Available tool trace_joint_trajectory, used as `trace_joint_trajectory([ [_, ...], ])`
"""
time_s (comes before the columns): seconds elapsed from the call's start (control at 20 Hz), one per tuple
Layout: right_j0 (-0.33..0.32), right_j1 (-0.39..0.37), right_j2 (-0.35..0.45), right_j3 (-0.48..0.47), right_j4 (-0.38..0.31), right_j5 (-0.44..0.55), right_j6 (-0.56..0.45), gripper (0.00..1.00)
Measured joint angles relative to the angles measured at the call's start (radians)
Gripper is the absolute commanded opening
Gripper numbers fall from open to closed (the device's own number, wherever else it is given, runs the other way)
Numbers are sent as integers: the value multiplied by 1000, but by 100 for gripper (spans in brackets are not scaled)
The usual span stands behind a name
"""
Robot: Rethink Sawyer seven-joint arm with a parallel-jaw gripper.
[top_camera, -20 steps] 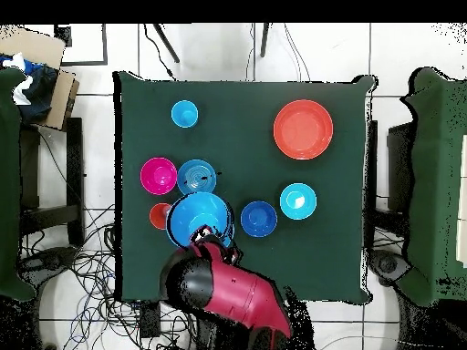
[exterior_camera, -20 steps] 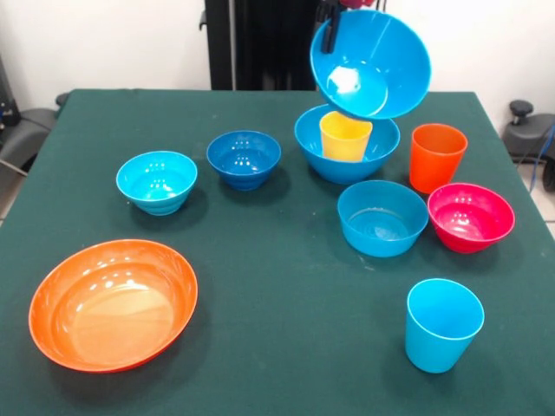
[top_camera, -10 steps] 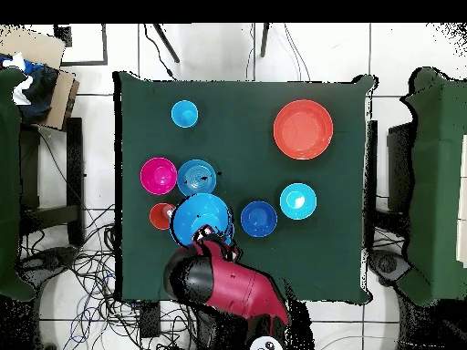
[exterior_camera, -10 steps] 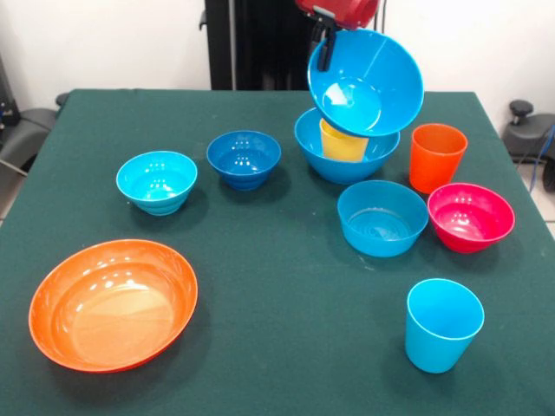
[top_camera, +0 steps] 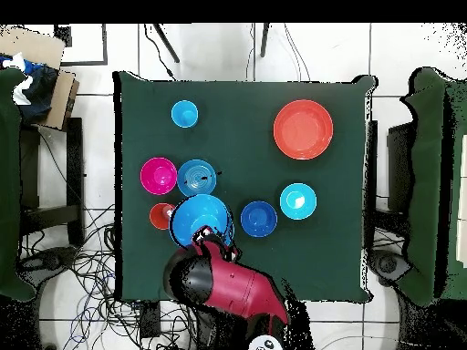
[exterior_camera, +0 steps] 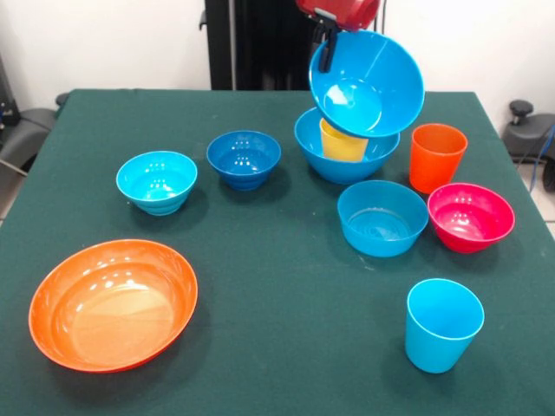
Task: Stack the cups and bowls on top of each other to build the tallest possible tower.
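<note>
A green-clothed table [exterior_camera: 260, 347] is filling the view. Toward the right, the gripper [exterior_camera: 328, 39] is pinching the rim of a tilted blue bowl [exterior_camera: 368, 82], which is hanging directly above the yellow cup [exterior_camera: 342, 143] standing inside the second blue bowl [exterior_camera: 316, 147].

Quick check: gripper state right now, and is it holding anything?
Gripper: closed on the rim of the large blue bowl, held tilted in the air above the yellow cup.
</note>
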Motion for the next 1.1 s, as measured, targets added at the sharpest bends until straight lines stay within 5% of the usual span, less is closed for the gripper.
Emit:
trace_joint_trajectory([
  [1.1, 11, 45, 0, 0, 0, -64, 0, 0],
])
